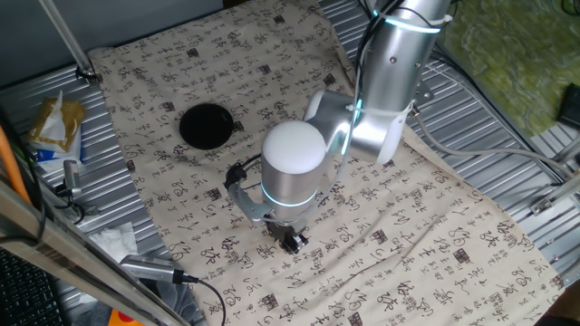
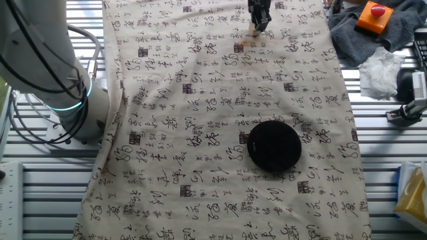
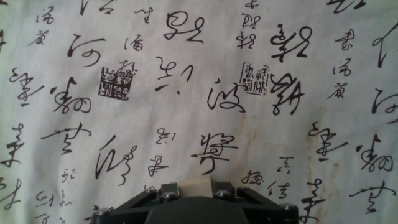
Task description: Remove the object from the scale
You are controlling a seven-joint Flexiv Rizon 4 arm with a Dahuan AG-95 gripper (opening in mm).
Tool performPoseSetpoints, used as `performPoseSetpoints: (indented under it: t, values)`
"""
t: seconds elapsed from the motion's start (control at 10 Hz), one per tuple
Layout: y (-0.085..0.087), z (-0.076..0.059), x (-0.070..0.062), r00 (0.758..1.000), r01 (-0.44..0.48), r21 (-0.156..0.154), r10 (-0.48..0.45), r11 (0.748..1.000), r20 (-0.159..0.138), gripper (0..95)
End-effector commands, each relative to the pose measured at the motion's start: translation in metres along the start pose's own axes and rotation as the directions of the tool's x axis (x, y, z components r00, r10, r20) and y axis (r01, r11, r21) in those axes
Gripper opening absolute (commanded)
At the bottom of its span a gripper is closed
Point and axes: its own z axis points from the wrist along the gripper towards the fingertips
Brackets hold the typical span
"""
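Object point(image 3: 198, 186): small pale tan cube, clamped between the closed fingers of the gripper point(image 2: 259, 27) low over the calligraphy cloth point(image 2: 200, 100). Scale point(image 2: 274, 145): black disc, top bare, well apart from the gripper.

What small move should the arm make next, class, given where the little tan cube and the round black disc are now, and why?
Probably open the gripper and release the small pale tan wooden-looking cube onto the printed cloth. The cube sits pinched between the fingers, low over the cloth, and the flat round black disc lies bare, well apart from it.
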Motion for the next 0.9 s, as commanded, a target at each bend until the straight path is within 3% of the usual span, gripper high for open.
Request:
performPoseSetpoints:
  t: [0.1,0.2,0.3,0.4,0.5,0.7,0.9]
  values:
    - [0.0,-0.001,0.0,1.0,0.002,-0.003,-0.002,1.0,0.003,76.0]
    - [0.0,-0.001,0.0,1.0,0.013,-0.005,-0.013,1.0,0.002,76.0]
    - [0.0,-0.002,0.0,1.0,0.017,-0.005,-0.017,1.0,-0.002,57.0]
    - [0.001,-0.004,0.001,1.0,0.02,-0.006,-0.02,1.0,-0.007,57.0]
    - [0.002,-0.007,0.001,1.0,0.021,-0.005,-0.021,1.0,-0.013,38.0]
    - [0.003,-0.014,0.002,0.999,0.022,-0.004,-0.022,1.0,-0.025,38.0]
    - [0.0,-0.021,0.004,0.999,0.023,-0.003,-0.023,1.0,-0.031,0.0]
